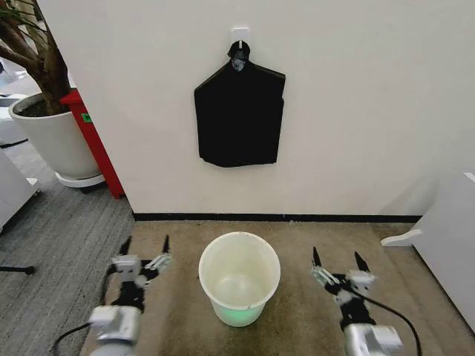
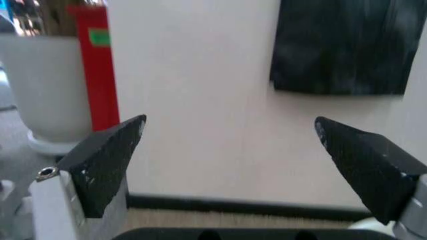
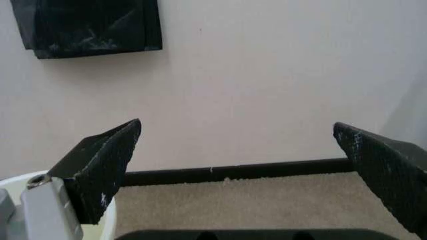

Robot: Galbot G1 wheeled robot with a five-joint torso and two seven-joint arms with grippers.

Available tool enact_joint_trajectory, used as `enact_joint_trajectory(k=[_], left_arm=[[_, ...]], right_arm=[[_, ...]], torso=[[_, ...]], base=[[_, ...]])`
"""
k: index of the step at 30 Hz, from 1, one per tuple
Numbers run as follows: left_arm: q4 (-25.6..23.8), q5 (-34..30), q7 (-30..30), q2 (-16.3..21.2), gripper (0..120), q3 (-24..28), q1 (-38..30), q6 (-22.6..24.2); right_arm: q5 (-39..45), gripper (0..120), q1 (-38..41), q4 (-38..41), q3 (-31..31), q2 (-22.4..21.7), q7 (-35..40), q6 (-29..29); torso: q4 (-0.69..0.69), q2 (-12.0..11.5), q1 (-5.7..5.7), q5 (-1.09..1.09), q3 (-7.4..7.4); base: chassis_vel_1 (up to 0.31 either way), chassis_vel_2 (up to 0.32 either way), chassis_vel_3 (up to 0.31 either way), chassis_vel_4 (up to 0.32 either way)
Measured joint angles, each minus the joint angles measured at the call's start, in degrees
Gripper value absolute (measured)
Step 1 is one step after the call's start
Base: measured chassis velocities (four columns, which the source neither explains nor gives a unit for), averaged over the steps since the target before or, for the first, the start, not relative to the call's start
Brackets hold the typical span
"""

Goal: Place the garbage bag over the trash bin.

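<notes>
the bin (image 1: 239, 276) stands bare on the carpet between the left gripper (image 1: 145, 249) and right gripper (image 1: 338, 261), both spread apart and empty. the only black bags (image 1: 239, 115) hang bundled on the wall; best to reach up, pinching one thin layer.

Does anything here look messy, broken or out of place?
Nothing stands out. The trash bin stands upright and unlined on the carpet, a black bundle of bags hangs flat on the wall, and both grippers, left and right, are open.
</notes>
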Motion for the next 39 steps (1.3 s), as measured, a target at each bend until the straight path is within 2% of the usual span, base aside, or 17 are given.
enact_joint_trajectory(k=[2, 7, 10, 16, 25, 33, 37, 39], left_arm=[[-1.76, -0.14, 0.48, 1.20, 100, -0.48, 1.12, 1.03], [-2.13, 0.30, 0.87, 2.08, 100, -0.61, 1.62, 2.25], [-2.13, 0.31, 0.88, 2.24, 100, -0.60, 1.59, 2.29], [-2.50, 0.38, 0.85, 2.45, 100, -0.37, 1.27, 2.34], [-2.53, 0.47, 0.76, 3.05, 100, -0.30, 0.50, 2.56], [-1.71, 0.09, 0.62, 3.48, 100, 0.01, -0.74, 2.61], [-1.51, -1.01, 0.42, 4.80, 100, 0.01, -1.39, 2.56], [-1.51, -1.29, 0.36, 5.14, 100, -0.04, -1.50, 2.62]], right_arm=[[0.20, 100, 0.26, -0.12, -0.04, 0.00, -0.75, -0.11], [2.06, 100, 1.11, -1.20, 0.35, 0.01, -6.40, 1.07], [2.33, 100, 1.65, -1.38, 0.30, 0.01, -6.77, 1.49], [2.70, 100, 2.36, -1.00, -0.43, 0.18, -2.02, 0.13], [4.14, 100, 3.82, -0.51, -1.33, 0.11, 0.28, -2.43], [14.61, 100, 8.03, 1.97, -4.56, -2.87, 3.45, -7.43], [23.79, 100, 11.66, 3.21, -6.02, -5.86, 4.77, -11.44], [25.23, 100, 12.51, 3.07, -6.31, -6.41, 5.05, -11.77]], torso=[[-0.01, 0.00, 0.00, -0.01, 0.00], [-0.02, 0.00, 0.00, -0.02, 0.01], [-0.02, 0.00, 0.00, -0.02, 0.01], [-0.02, 0.00, 0.00, -0.02, 0.01], [-0.02, 0.00, 0.00, -0.02, 0.01], [-0.02, -0.01, 0.00, -0.02, 0.01], [-0.03, -0.01, 0.00, -0.02, 0.01], [-0.02, 0.00, 0.00, -0.02, 0.01]], base=[[0.000, 0.000, 0.000, 0.000], [0.000, 0.000, 0.000, 0.000], [0.000, 0.000, 0.000, 0.000], [0.000, 0.000, 0.000, 0.000], [0.000, 0.000, 0.000, 0.000], [0.000, 0.000, 0.000, 0.000], [0.000, 0.000, 0.000, 0.000], [0.000, 0.000, 0.000, 0.000]])
